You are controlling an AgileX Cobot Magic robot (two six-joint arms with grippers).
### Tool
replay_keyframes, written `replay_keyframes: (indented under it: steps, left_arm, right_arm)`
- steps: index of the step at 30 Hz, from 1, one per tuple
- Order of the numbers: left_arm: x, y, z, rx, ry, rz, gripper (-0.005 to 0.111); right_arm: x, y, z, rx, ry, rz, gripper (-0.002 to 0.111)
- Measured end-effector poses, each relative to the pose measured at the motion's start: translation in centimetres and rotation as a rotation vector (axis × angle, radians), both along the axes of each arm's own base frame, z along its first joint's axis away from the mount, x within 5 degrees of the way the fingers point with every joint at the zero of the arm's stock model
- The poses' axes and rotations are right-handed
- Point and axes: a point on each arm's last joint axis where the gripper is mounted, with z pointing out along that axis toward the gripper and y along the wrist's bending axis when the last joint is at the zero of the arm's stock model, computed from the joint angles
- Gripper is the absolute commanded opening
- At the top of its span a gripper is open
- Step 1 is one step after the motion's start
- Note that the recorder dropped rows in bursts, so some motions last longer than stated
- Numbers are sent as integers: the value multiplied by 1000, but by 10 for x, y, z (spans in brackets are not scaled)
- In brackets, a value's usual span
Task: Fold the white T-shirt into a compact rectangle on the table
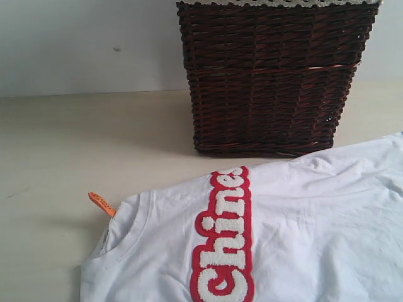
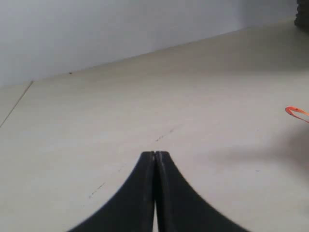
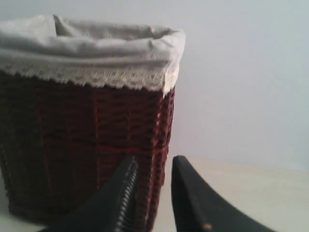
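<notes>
Nearest, the white T-shirt (image 1: 315, 226) lies spread and rumpled on the counter (image 1: 75, 138), orange neck tag (image 1: 101, 203) sticking out; no compact rectangle yet, so the folding looks all ahead; left hand (image 2: 155, 154) clenched, empty, over bare counter; right hand (image 3: 153, 162) slightly parted, grasping nothing, facing the wicker basket (image 1: 271, 75) behind.

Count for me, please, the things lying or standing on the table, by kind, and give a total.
T-shirt: 1
Basket: 1
Total: 2
</notes>
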Motion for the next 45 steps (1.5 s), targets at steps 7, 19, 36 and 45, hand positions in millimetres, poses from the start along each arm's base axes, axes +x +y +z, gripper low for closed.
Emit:
replay_keyframes:
  steps: [7, 19, 36, 45]
  left_arm:
    - [0, 0, 0, 0, 0, 0, 0]
    - [0, 0, 0, 0, 0, 0, 0]
    - [0, 0, 0, 0, 0, 0, 0]
    - [0, 0, 0, 0, 0, 0, 0]
  right_arm:
    - [-54, 13, -67, -129, -35, 5, 30]
    - [-77, 10, -86, -82, -122, -93, 30]
    - [-81, 9, -116, 57, 201, -74, 30]
    - [-81, 9, -116, 62, 205, -73, 30]
